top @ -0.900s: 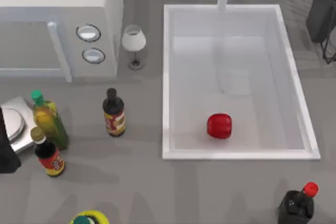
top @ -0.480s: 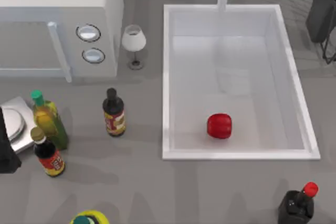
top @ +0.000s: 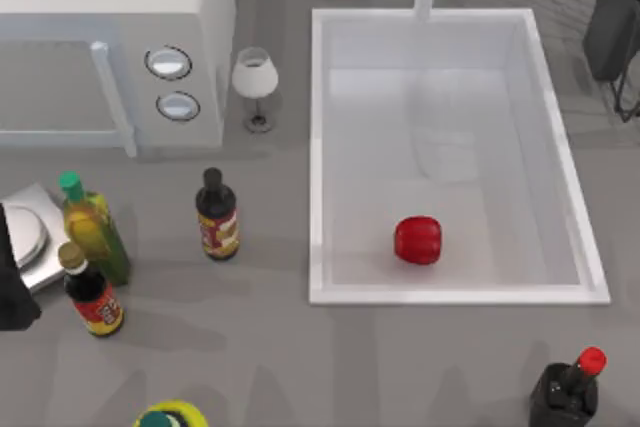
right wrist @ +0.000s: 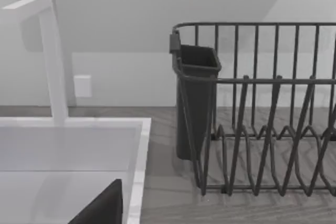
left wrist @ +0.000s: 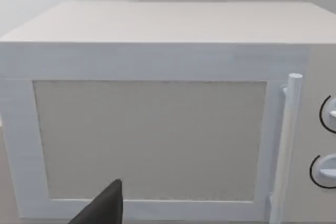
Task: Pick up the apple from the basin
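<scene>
Looking down from the top view, I see the apple (top: 417, 240) lying on the flat floor of the basin (top: 450, 295). It sits close to the basin's wall at the bottom of the picture, a little left of the middle, touching no wall. It is glossy red and rests alone in there.

Both arms are well apart from it. The left arm (top: 12, 282) is a dark shape at the table's far left edge, beside a silver scale (top: 28, 237) and three bottles: a green-capped one (top: 92, 229), a dark one with a red label (top: 93, 295) and another dark one (top: 216, 217) standing nearer the basin. Its wrist view faces the door of the white microwave (left wrist: 152, 140), with one dark tip of the left gripper (left wrist: 103, 207) at the lower edge. I cannot tell how that gripper is set.

The right arm (top: 612, 17) is out of the top view; at the top right corner, beyond the basin's far right corner, is a dark wire dish rack (right wrist: 262, 119). Its wrist view takes in the rack, the white faucet (right wrist: 52, 56) and a corner of the basin's rim, with one dark tip of the right gripper (right wrist: 103, 207) low in the picture. I cannot tell its setting either.

A wine glass (top: 255, 82) stands between microwave and basin, and a black bottle with a red cap (top: 568, 389) stands outside the basin at the lower right.
</scene>
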`<state>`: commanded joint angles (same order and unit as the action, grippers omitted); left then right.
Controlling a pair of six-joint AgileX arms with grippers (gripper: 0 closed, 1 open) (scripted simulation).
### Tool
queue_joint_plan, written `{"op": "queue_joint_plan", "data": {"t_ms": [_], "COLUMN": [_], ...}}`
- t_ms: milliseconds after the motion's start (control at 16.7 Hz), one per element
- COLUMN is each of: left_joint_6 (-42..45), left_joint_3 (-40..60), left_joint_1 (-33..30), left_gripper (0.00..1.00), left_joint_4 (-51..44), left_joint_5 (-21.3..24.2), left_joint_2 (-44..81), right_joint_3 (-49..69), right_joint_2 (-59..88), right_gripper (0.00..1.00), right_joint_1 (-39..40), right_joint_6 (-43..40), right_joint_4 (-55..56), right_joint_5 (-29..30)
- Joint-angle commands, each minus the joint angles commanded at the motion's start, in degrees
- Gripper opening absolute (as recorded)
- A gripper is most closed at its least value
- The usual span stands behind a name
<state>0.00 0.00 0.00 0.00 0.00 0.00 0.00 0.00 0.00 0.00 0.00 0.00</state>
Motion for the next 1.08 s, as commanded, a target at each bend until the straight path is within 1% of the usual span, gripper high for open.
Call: {"op": "queue_joint_plan", "data": {"t_ms": [660, 840, 1080], "left_joint_6": [0.00, 0.00, 0.00], "left_joint_3": [0.00, 0.00, 0.00], "left_joint_1": [0.00, 0.00, 0.00], "left_gripper": [1.00, 1.00, 1.00], "left_joint_4": [0.00, 0.00, 0.00], "left_joint_5": [0.00, 0.00, 0.00], "left_joint_2": [0.00, 0.00, 0.00], "right_joint_3": [1.21, 6.18, 18.22], "right_joint_2": [1.58, 7.85, 22.66], "right_gripper": [1.00, 1.00, 1.00], "right_joint_1": [0.34, 1.71, 5.02], "right_joint_6": [0.38, 1.90, 5.57], "right_joint_4": [-0.77, -3.95, -11.64], "right_joint_5": [0.00, 0.00, -0.01]}}
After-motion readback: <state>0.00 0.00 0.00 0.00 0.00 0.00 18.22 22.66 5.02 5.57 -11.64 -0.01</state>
